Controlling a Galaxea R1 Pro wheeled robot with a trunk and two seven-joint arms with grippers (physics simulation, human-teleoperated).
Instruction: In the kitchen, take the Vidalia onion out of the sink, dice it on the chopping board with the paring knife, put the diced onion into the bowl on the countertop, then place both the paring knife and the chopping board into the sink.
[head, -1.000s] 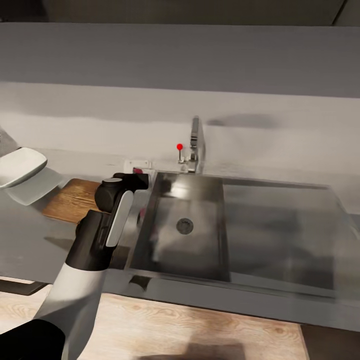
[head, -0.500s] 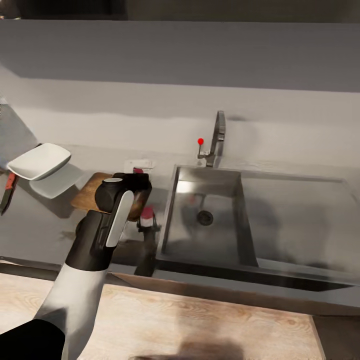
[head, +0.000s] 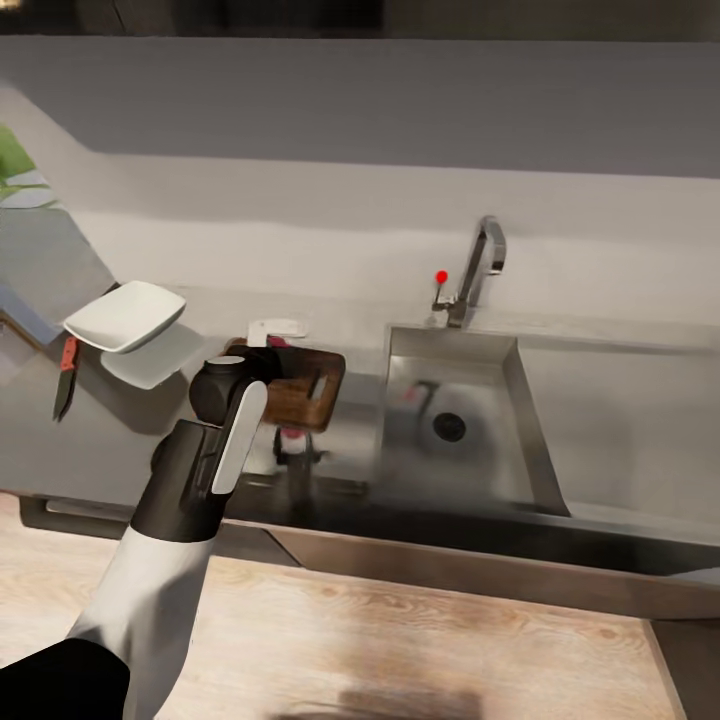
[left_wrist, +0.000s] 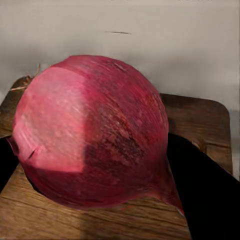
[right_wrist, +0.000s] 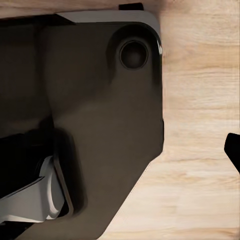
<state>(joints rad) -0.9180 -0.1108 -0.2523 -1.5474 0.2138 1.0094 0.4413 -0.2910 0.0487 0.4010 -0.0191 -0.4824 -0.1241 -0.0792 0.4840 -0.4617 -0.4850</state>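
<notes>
Pinkish-red and papery, the rounded Vidalia onion (left_wrist: 92, 132) sits large in the left wrist view, clasped between the 2 dark fingers (left_wrist: 205, 192) of the left gripper (head: 283, 385), with the dark brown wooden chopping board (left_wrist: 200, 120) directly under and behind it. From the head view the left gripper hangs over the near-left part of that board (head: 305, 390), whose slot hole faces the sink; a small bit of pink shows just below the wrist, though the onion itself is mostly hidden there by the arm. The grey rectangular metal sink (head: 462, 440) with its round drain lies just right of the board, set into the grey glossy countertop (head: 620, 400), and the tall chrome tap with a red knob (head: 470, 270) stands at its far edge. Left of the board rests the white squarish shallow bowl (head: 125, 315), and further left the red-handled paring knife (head: 64, 378) lies on the worktop, well apart from the board. The right wrist view shows the robot's dark base (right_wrist: 85, 125) over pale wood floor (right_wrist: 200, 150); whether the right gripper is wide or narrow cannot be told.
</notes>
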